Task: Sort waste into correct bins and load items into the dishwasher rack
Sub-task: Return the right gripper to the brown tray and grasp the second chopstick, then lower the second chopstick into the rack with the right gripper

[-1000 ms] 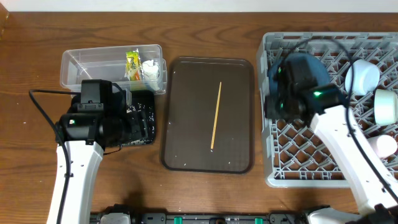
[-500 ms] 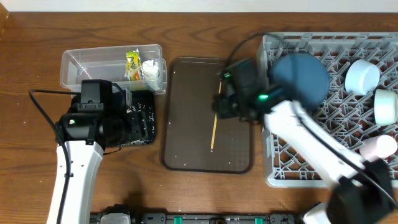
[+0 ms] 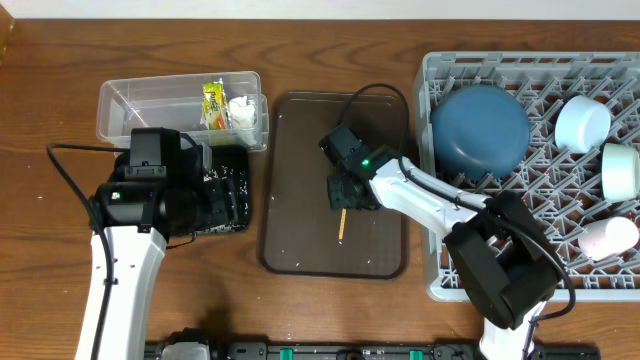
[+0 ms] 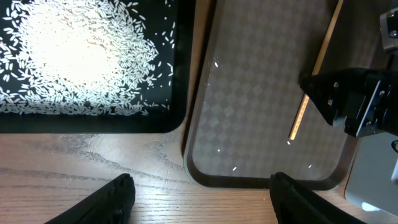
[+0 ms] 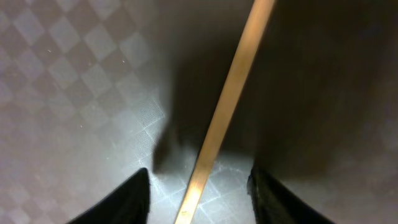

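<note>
While the thin wooden chopstick (image 5: 224, 118) lies flat on the big dark-brown serving tray (image 3: 300, 200), the right gripper (image 5: 200, 190) sits just above it with its two black fingers apart, one on each side of the stick, not pinching it. Off to the side, the left gripper (image 4: 205, 199) hangs over the shallow black tray (image 4: 177, 118) full of loose white rice (image 4: 68, 56), its fingers wide apart too, holding nothing. Next to that tray the clear plastic tub (image 3: 140, 105) holds the yellow-green wrapper (image 3: 213, 103) and the crumpled white tissue (image 3: 243, 112), and the large dark-blue bowl (image 3: 480, 130) sits in the light-grey rack (image 3: 590, 290).
</note>
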You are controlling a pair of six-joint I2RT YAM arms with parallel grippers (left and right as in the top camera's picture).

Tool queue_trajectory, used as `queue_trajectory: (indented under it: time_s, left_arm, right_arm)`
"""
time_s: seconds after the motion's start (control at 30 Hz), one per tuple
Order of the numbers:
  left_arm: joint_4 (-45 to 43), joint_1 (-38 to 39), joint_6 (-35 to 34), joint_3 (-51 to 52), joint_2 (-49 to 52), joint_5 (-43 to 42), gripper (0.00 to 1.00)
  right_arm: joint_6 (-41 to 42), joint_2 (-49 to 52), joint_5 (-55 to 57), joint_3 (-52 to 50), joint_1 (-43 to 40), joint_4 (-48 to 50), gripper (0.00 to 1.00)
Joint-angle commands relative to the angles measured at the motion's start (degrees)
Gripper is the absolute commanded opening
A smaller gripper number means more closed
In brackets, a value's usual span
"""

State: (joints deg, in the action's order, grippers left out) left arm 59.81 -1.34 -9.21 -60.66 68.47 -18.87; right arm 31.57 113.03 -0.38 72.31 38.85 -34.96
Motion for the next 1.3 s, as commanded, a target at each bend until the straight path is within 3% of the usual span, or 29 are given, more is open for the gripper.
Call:
queue_trajectory:
  time_s: [0.0,0.07,0.23,0.4,0.8,0.97,1.27]
  left_arm:
    - [0.13,-0.24,-0.11,0.46,0.07,0.55,0.72]
    - [0.13,-0.24,-0.11,0.46,0.07,0.55,0.72]
    - [0.11,-0.24,-0.11,0.46,0.07,0.55,0.72]
    - [0.13,-0.24,-0.11,0.46,0.07,0.55,0.72]
    - [0.11,-0.24,-0.11,0.46,0.07,0.55,0.72]
    - [0.13,-0.24,-0.11,0.46,0.07,0.57,0.72]
    - [0.13,-0.24,-0.11,0.46,0.07,0.55,0.72]
  right_arm:
    - [2.38,1.77,1.95,0.02,0.35,-1.68,0.36]
    - [2.51,1.77,2.62,0.02,0.35,-3.28,0.33]
    - [4.87,1.77,4.85,0.02,0.26,-8.24,0.1]
    - [4.83,1.75,4.61,0.02,0.22,-10.88,0.02]
    - [2.38,-1.4,1.4,0.15,0.15,-13.53,0.01]
    - [-4.92,-9.94,1.4,0.31,-0.44,-15.08,0.01]
    - [-10.71,-28.02,2.19,0.33,-7.78,-20.22,0.01]
